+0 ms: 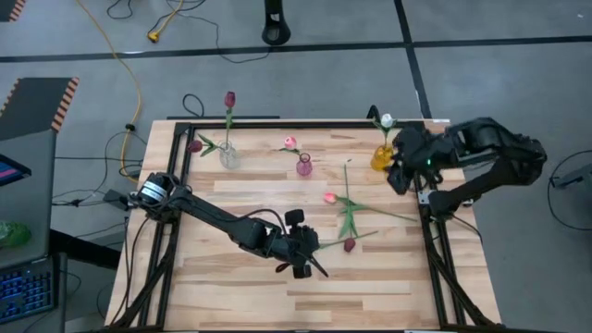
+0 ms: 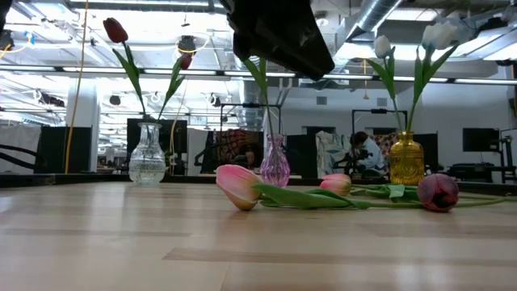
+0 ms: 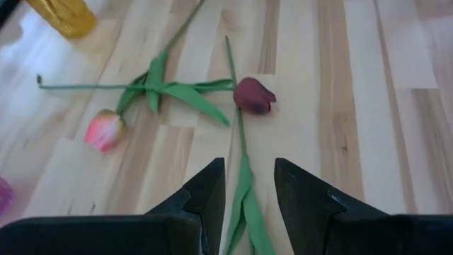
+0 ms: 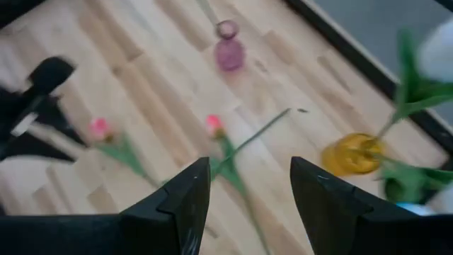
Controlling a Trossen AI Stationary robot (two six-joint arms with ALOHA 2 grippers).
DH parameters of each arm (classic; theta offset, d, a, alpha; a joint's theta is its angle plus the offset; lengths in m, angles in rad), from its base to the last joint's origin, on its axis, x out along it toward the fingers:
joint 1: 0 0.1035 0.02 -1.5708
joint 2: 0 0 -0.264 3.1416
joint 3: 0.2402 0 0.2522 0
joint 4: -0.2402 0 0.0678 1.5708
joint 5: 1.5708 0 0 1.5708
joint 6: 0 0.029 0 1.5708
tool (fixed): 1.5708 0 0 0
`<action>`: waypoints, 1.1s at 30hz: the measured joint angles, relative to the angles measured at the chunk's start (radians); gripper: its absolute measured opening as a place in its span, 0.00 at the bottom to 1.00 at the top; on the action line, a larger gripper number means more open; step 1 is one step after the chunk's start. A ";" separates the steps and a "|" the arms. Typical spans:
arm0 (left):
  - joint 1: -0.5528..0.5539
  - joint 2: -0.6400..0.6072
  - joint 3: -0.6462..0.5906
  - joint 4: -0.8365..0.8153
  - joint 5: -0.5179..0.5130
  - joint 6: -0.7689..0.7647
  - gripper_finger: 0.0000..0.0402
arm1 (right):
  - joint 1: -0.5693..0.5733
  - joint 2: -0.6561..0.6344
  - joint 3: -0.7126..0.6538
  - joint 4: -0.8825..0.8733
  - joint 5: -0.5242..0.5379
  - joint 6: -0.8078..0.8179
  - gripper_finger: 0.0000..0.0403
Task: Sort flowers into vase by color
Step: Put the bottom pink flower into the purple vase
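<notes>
Left wrist view: left tool (image 3: 249,185) open astride a pink tulip's (image 3: 254,95) stem.
Right tool (image 4: 249,185) open beside the yellow vase (image 1: 383,158); pink tulip (image 1: 330,198) lies on the worktop (image 1: 370,287).

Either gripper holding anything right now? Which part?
Nothing held. The left gripper is open, its fingers either side of a pink tulip's stem, not closed on it. The right gripper is open near the yellow vase.
</notes>
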 joint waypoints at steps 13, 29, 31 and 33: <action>0.002 0.000 0.000 -0.055 0.082 0.000 0.28 | 0.257 0.022 -0.139 0.080 0.011 0.122 0.55; 0.007 0.000 0.000 -0.054 0.084 -0.015 0.48 | 0.472 0.159 -0.181 0.155 0.056 0.153 0.55; 0.007 0.000 0.000 -0.054 0.084 -0.024 0.48 | 0.494 0.184 -0.181 0.156 0.066 0.153 0.55; 0.008 0.000 0.000 -0.054 0.084 -0.032 0.48 | 0.514 0.213 -0.181 0.158 0.070 0.152 0.55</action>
